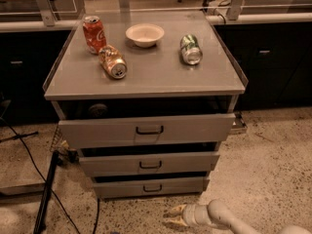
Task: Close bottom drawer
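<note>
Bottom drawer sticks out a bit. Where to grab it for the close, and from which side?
Grip the dark centre handle of the bottom drawer, coming straight from the front. The shallow panel offers no other hold, and a centred push should avoid skewing. The gripper is low, in front and slightly right of that handle.

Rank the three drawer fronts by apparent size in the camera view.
1. top drawer front, widest and tallest.
2. middle drawer front.
3. bottom drawer front, narrowest.
Upper ones stick out nearer the camera, so true sizes are unsure. The gripper sits near the floor, in front of the bottom drawer.
</note>
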`<action>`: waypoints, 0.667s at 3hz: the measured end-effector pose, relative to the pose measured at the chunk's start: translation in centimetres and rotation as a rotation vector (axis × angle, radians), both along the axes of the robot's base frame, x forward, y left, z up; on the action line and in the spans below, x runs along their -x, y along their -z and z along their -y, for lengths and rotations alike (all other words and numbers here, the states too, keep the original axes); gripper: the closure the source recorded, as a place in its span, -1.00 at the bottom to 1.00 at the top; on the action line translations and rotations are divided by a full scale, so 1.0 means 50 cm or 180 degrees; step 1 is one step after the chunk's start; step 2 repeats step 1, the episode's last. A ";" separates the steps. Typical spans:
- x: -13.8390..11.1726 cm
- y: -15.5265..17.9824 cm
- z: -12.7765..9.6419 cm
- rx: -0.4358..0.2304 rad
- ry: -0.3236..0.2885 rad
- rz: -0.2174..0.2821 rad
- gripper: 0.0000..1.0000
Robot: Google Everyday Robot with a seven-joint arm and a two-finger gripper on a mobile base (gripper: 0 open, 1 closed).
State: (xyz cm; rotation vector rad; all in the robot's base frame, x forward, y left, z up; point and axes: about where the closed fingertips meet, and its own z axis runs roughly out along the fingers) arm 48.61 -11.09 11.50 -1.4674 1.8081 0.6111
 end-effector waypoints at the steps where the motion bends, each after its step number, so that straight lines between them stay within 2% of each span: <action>1: 0.000 0.000 0.000 0.0000 0.0000 0.0000 -1.00; 2: 0.000 0.000 0.000 0.0000 0.0000 0.0000 -1.00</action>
